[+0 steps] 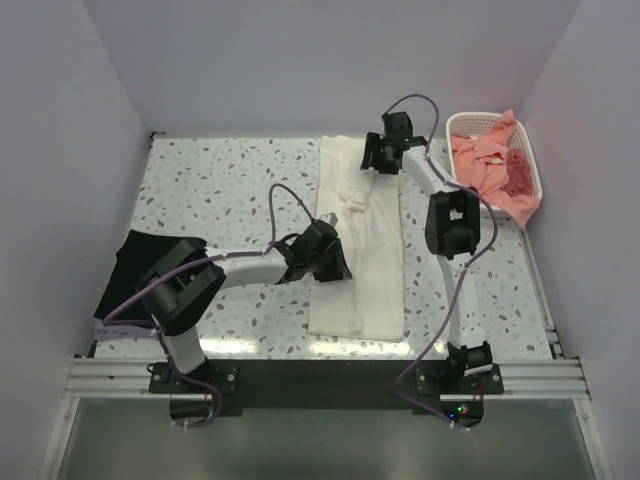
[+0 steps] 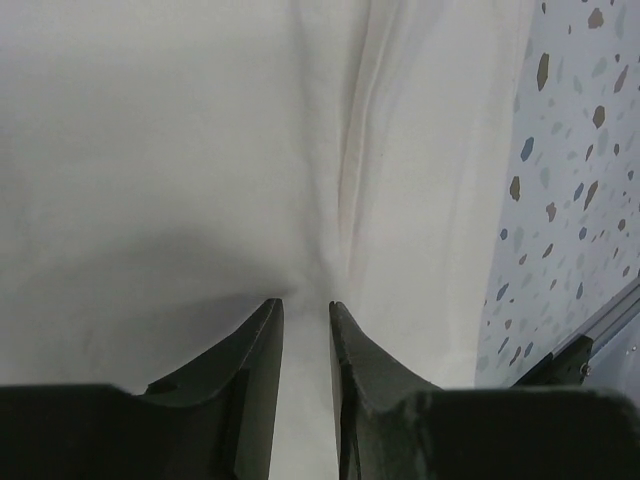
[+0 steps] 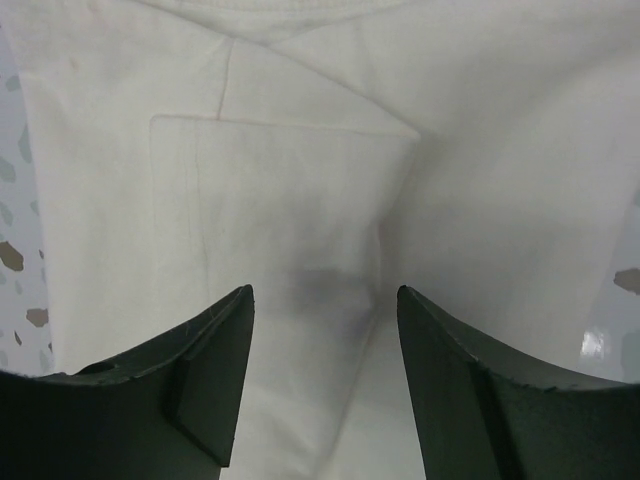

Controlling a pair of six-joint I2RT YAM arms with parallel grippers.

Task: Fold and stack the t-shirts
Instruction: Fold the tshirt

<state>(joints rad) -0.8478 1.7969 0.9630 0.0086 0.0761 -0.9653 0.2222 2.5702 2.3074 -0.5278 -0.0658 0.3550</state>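
Observation:
The cream-white t-shirt (image 1: pixel 372 262) lies folded lengthwise as a long strip down the middle of the table, with no print showing. My left gripper (image 1: pixel 330 258) is at the shirt's left edge near its middle. In the left wrist view the left gripper (image 2: pixel 305 302) has its jaws nearly together, with the cloth (image 2: pixel 150 150) lying loose beneath them. My right gripper (image 1: pixel 381 154) is over the shirt's far end. In the right wrist view the right gripper (image 3: pixel 325 290) is open wide just above the flat cloth (image 3: pixel 300 180). A black t-shirt (image 1: pixel 135 262) lies at the left edge. Salmon-pink tees (image 1: pixel 490 165) fill the basket.
The white lattice basket (image 1: pixel 470 118) stands at the far right corner. The speckled tabletop (image 1: pixel 230 180) shows between the black and cream shirts and in the left wrist view (image 2: pixel 570 200). A metal rail (image 1: pixel 320 375) runs along the near edge. Walls close three sides.

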